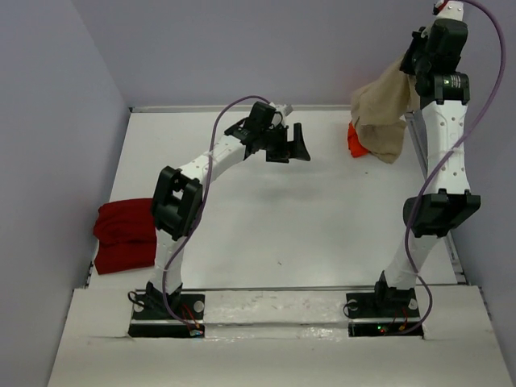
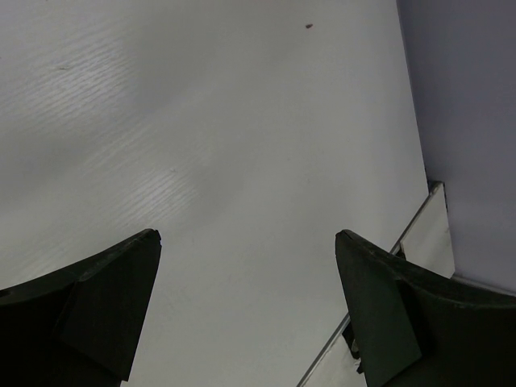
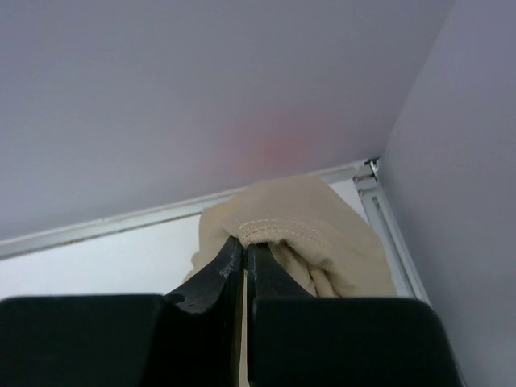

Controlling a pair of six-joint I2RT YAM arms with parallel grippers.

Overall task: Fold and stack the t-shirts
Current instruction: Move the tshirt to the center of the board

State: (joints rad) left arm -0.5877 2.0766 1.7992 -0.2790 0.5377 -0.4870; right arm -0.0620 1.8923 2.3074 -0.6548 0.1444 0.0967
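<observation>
Right gripper (image 3: 244, 246) pinched fully shut on the stitched hem of the tan t-shirt (image 3: 322, 234), up high over the far right corner. Cloth bunched and hanging from the fingers, lower end down near the table's right edge in the top view.

Left gripper (image 1: 294, 149) spread wide, nothing between the fingers, hovering above the far half of the table (image 1: 322, 234), roughly mid-width.

Orange t-shirt (image 1: 355, 141): small crumpled lump on the surface at far right, partly hidden behind the hanging tan cloth; contact between the two not discernible.

Dark red t-shirt (image 1: 125, 234): folded bundle at the left edge, nearer half, up against the left wall (image 1: 40, 121).

Surface: matte white board, faint arm shadow mid-table, one small dark speck (image 2: 308, 26) in the left wrist view. Metal trim (image 3: 387, 210) along the far and right edges.

Room: plain pale grey-lavender walls close in on left, back (image 1: 242, 48) and right. White ledge (image 1: 274, 310) at the near edge, both arm bases bolted to it.
</observation>
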